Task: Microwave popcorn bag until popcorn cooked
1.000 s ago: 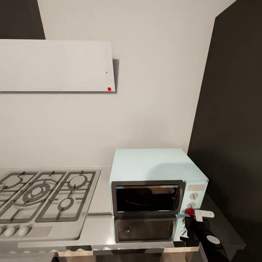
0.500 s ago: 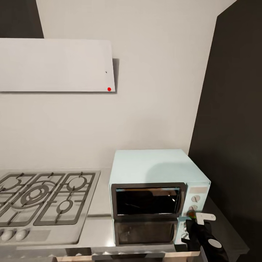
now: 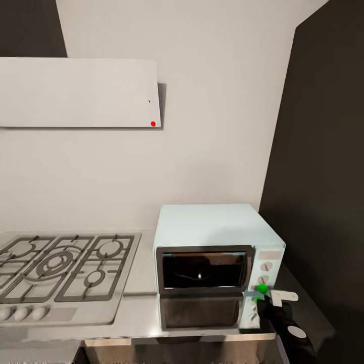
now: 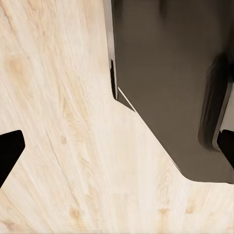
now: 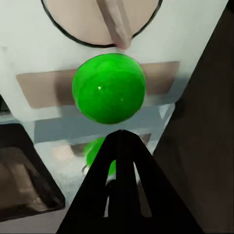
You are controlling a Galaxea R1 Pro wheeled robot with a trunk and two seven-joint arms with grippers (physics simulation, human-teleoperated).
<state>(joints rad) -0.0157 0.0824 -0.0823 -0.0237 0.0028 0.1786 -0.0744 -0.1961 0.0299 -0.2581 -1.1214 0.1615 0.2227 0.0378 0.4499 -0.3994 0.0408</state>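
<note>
So the microwave (image 3: 218,263) is my landmark here: pale mint box sitting on the grey countertop (image 3: 139,283), door shut, dark glass with a bit of a glint inside, can't make out what's in there through it. My right gripper (image 3: 264,299) is right at the microwave's knob column, low on its front right corner, and there's a bright green ball (image 3: 262,288) glowing on that panel just at my fingertips. From my right wrist cam the green ball (image 5: 109,88) is dead ahead, sitting just under a round beige knob (image 5: 105,19) with a pointer bar, and my two black fingers (image 5: 122,185) come together into one point just below it, so those jaws look pinched closed with nothing between them; the green reflects on the shiny surface under the panel. To the microwave's left, flush in the counter, is the gas hob (image 3: 60,268) with grey grates, and up on the wall above that a flat white hood (image 3: 81,92) with a little red dot. My left wrist cam is looking at pale wood flooring (image 4: 73,146) and a dark cabinet front (image 4: 170,83); the left fingertips (image 4: 9,151) sit at opposite edges of that picture, so those jaws are spread wide.
</note>
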